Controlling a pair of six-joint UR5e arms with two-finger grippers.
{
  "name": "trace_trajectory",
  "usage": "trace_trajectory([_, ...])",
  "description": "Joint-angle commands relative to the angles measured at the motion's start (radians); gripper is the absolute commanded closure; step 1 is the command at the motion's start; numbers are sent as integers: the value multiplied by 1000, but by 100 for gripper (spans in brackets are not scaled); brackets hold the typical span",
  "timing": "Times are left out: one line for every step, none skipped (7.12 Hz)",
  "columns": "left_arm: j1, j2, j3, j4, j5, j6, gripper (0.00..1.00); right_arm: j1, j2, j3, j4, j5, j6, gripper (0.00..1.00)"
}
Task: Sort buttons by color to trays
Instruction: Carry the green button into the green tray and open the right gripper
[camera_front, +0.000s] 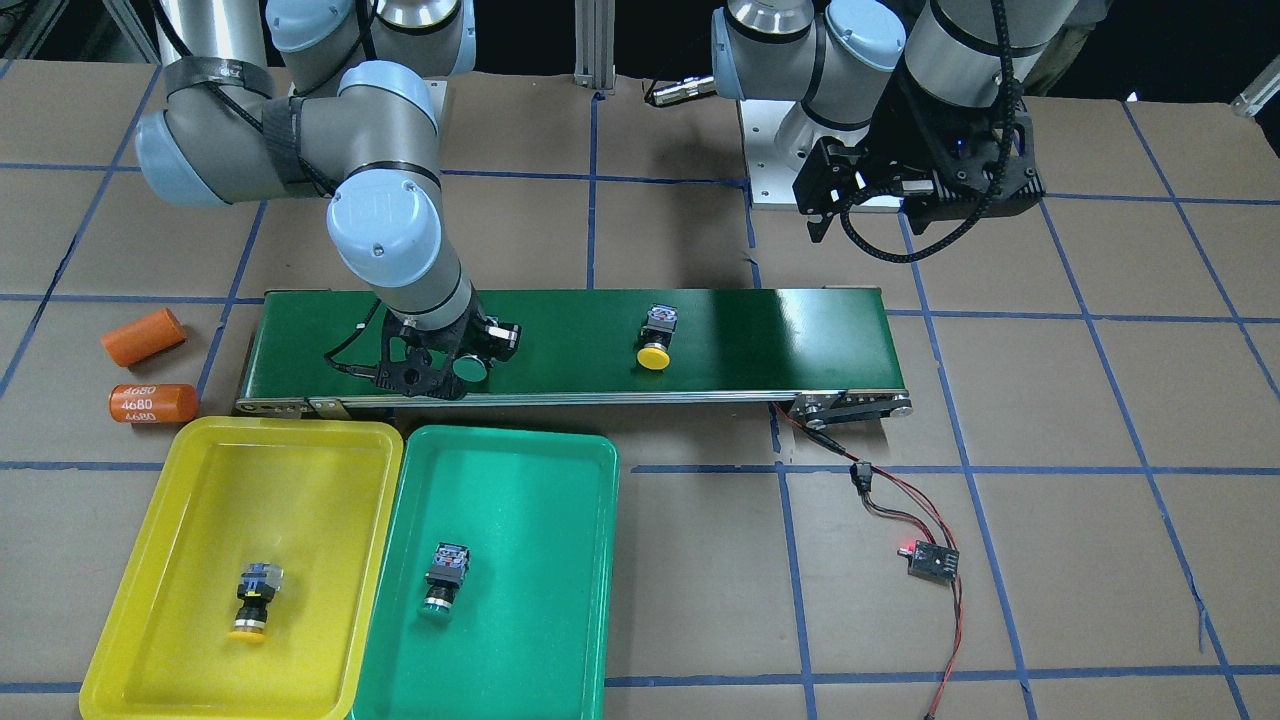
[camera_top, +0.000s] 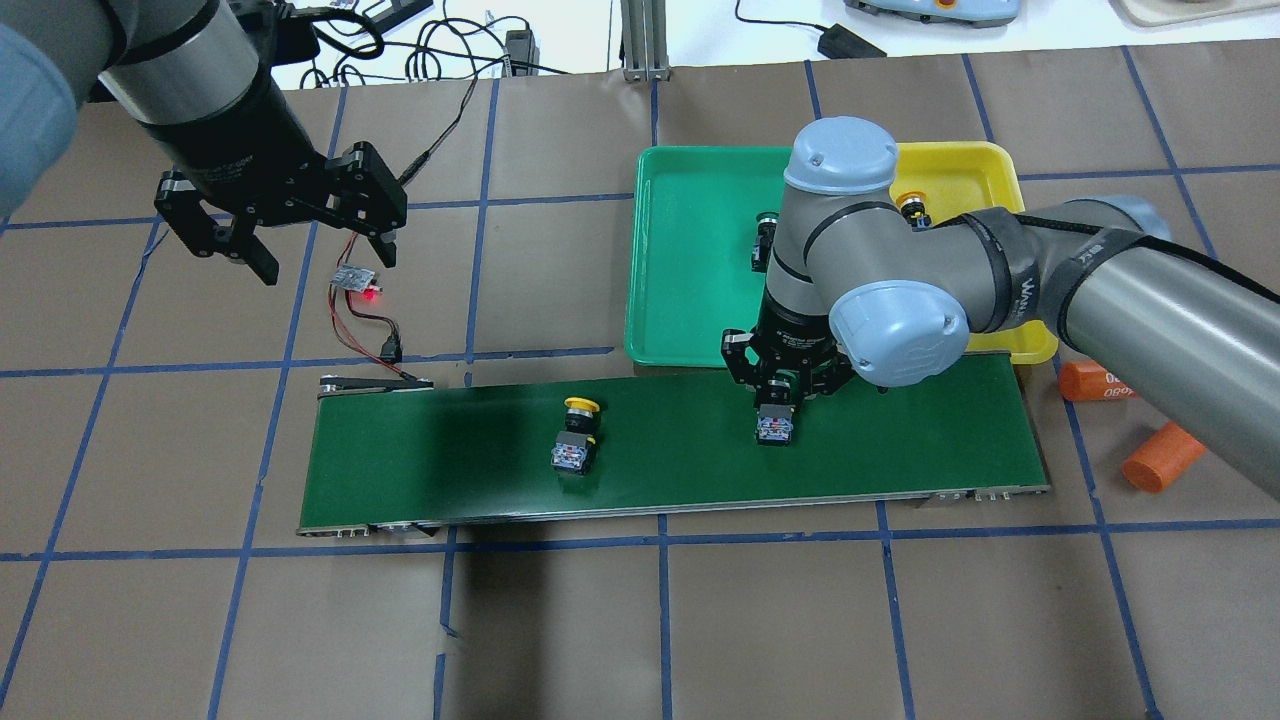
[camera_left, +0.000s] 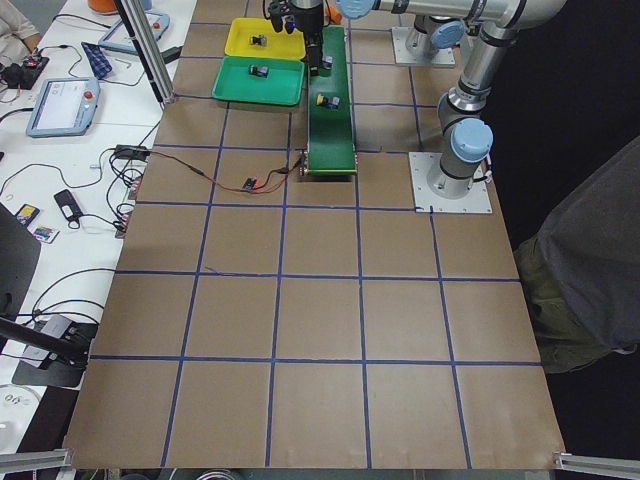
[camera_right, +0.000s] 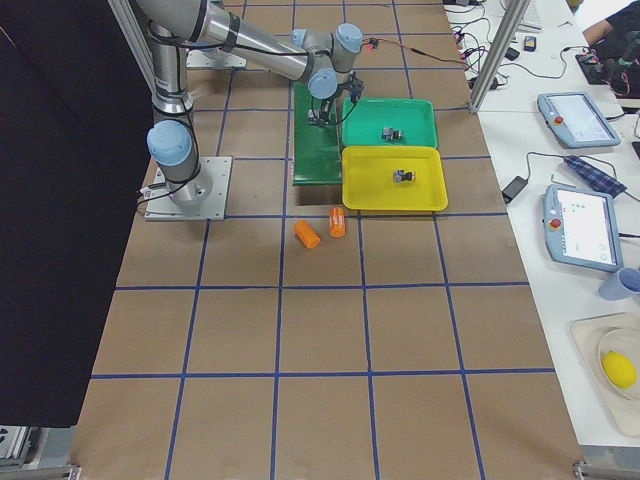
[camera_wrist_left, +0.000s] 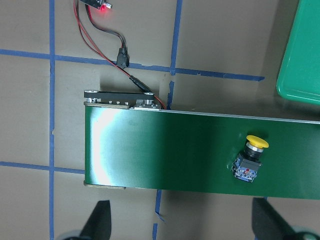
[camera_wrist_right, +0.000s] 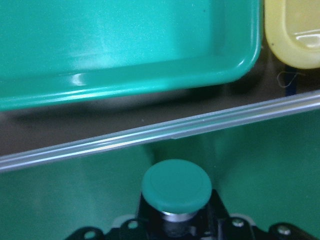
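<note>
R fingers are down on the belt at its tray end, drawn in vs both flanks of the green button. Looks gripped; no gap shows in the R wrist view. This button lies on its side w/ long axis across the belt: cap pts toward the green tray, terminal end toward the robot. Fingers close across that axis, on the body just behind the cap. The green tray sits just beyond the belt edge, straight ahead of the cap, so next move is prob. a lift + short carry fwd over the rim. The yellow tray is touching it on the robot's R, so no drifting that way. L fingers hang wide open w/ nothing in them, above the tabletop near the belt's other end. The yellow button lies mid-belt btw the two arms, cap also trayward
</note>
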Motion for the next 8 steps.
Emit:
trace_trajectory([2, -7, 4, 2, -3, 0, 0, -5, -31, -68, -13, -25, -3, 100])
trace_trajectory([0, -7, 5, 2, 0, 0, 0, -21, -16, -146, -21, -24, -15, 100])
trace_trajectory([-3, -7, 4, 0, 2, 0, 0, -41, 45, -232, -69, -7, -12, 100])
trace_trajectory([-3, -4, 4, 2, -1, 0, 0, -38, 132, -292, -120, -5, -2, 100])
trace_trajectory([-3, -4, 4, 0, 0, 0, 0, -30, 217, -317, -198, -5, 0, 97])
trace_trajectory([-1, -4, 4, 0, -4, 2, 0, -25, 294, -302, -349, -7, -2, 77])
trace_trajectory([-1, -4, 5, 0, -4, 3, 0, -19, 363, -302, -411, -5, -2, 1])
trace_trajectory([0, -2, 7, 0, -4, 43, 0, -18, 374, -303, -435, 18, -2, 0])
